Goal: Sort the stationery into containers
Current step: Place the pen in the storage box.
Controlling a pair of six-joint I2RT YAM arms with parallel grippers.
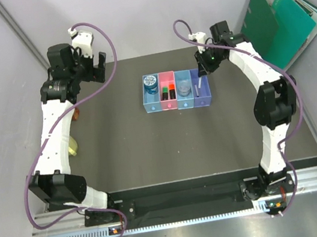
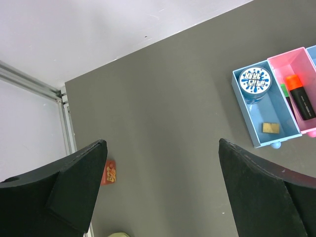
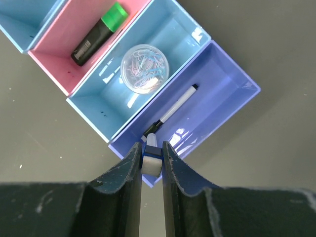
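R. claw (image 3: 150, 147) grips the white pen w/ blue cap (image 3: 151, 165) tight between its two fingers, directly over the near wall of the purple-blue bin (image 3: 232, 98), the end one in a joined row of four at the far centre of the tabletop (image 1: 126, 142). The pen's lower end points down at that bin; whether it touches the rim cannot be told. On the bin's floor, just beyond the claw, a black-and-white marker (image 3: 173, 109) lies lengthwise. Next over, the middle light-blue bin (image 3: 173, 34) holds a clear round tub of paper clips (image 3: 144, 69). The pink bin (image 3: 69, 15) beside it holds a green highlighter (image 3: 98, 35) and, per the L. wrist cam, an orange-and-black highlighter (image 2: 301, 98) alongside. The end light-blue bin (image 2: 254, 121) carries the round blue tub at one end and the tan eraser (image 2: 270, 128) nr the other. L. claw (image 2: 163, 143) hangs wide open w/ nothing between its fingers, well apart from the bins, above bare tabletop nr the far-left corner. A small red-orange packet (image 2: 109, 172) lies at the tabletop's left edge; a pale yellow cup (image 1: 75, 146) sits beside the L. arm.
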